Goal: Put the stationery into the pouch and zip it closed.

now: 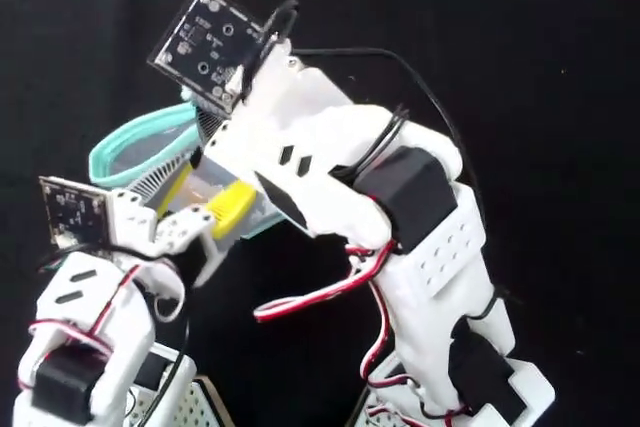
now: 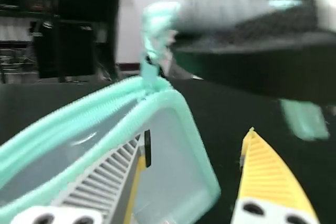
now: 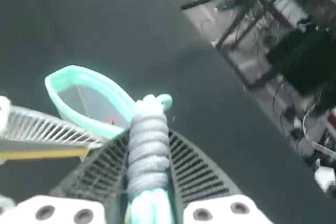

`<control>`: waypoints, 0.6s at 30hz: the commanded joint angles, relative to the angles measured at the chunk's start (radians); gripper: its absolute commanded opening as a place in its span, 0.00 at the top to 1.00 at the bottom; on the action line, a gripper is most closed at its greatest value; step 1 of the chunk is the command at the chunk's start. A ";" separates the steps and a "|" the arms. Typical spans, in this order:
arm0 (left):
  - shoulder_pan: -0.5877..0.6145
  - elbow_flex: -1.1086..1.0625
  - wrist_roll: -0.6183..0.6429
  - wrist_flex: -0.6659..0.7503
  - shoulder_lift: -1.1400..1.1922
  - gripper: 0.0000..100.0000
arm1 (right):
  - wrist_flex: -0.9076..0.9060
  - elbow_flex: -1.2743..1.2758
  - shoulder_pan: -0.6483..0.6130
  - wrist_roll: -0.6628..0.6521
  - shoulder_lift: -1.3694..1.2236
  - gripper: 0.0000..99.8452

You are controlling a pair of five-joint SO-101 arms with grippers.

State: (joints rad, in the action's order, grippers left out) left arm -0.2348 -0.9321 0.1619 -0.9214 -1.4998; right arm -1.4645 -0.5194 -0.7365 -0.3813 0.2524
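Zipping clear, mint-edged plastic pouch (image 1: 128, 145) on black table (image 1: 550, 97), left of centre: pinching grey cord zip pull (image 3: 151, 109) in right gripper (image 3: 149, 137), fingers closed; straddling near right end with left gripper (image 1: 216, 221), fingers wide open. Best clamped first, then pulled straight along teeth.

The pouch (image 2: 168, 182) has a clear, glossy plastic panel edged in mint woven zip tape; the table (image 1: 560, 97) is matt black, cloth-like; the right tool (image 3: 149, 124) has ribbed dark plastic fingers (image 3: 194, 177).
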 commanded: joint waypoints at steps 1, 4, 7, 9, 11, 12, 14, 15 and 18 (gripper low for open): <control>0.084 -0.058 0.008 0.098 0.008 0.70 | 0.015 -0.053 -0.015 0.005 0.045 0.99; 0.127 -0.070 0.008 0.106 0.008 0.70 | 0.014 -0.047 -0.015 0.006 0.088 0.99; 0.130 -0.068 0.008 0.109 0.008 0.70 | 0.014 -0.047 -0.015 0.009 0.122 0.99; 0.128 -0.068 0.008 0.115 0.008 0.70 | -0.003 -0.047 -0.015 0.009 0.136 0.99; 0.133 -0.068 0.008 0.127 0.008 0.70 | -0.031 -0.047 -0.015 0.009 0.143 0.99; 0.133 -0.068 0.008 0.129 0.008 0.70 | -0.043 -0.047 -0.015 0.009 0.143 0.99; 0.127 -0.068 0.008 0.127 0.008 0.70 | -0.058 -0.045 -0.015 0.009 0.140 0.99; 0.127 -0.068 0.008 0.127 0.008 0.70 | -0.063 -0.045 -0.015 0.009 0.140 0.99; 0.133 -0.073 0.008 0.129 0.008 0.70 | -0.064 -0.044 -0.015 0.011 0.136 0.99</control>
State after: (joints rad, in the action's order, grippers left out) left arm -0.1151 -1.0058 0.1634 -0.8186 -1.4998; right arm -1.5290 -0.5194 -0.7396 -0.3813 0.3506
